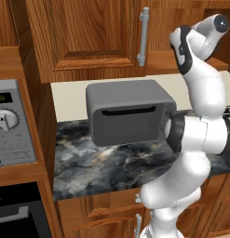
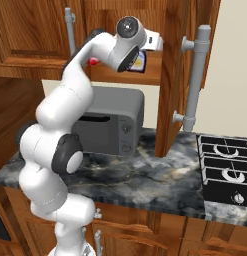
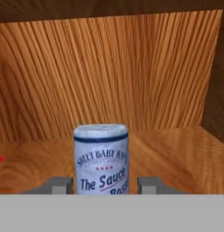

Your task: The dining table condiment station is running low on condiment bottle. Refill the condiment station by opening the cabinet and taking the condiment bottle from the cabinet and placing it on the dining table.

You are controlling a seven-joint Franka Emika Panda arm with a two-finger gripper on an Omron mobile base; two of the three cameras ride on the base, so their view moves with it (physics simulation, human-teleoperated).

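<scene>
Wooden cabinet [image 3: 131, 68] shelf carries the condiment bottle [image 3: 101, 158], between the open fingers of the end effector [image 3: 103, 185], which should close, then lift straight before withdrawing.

Dark marbled counter [image 1: 102, 162] across middle of left base view, grey and black swirls. Grey toaster oven [image 1: 128, 116] sits on it, centre of frame. Cream wall [image 1: 70, 100] behind it. Silver microwave [image 1: 11, 123] with round knob at left edge, set in brown wood. Black oven [image 1: 14, 216] in lower left corner. Brown wooden drawers [image 1: 102, 214] under counter, along bottom. Right base view: black stove [image 2: 227, 172] with pale ring marks at right edge, pale wall [image 2: 230, 70] in upper right.
</scene>
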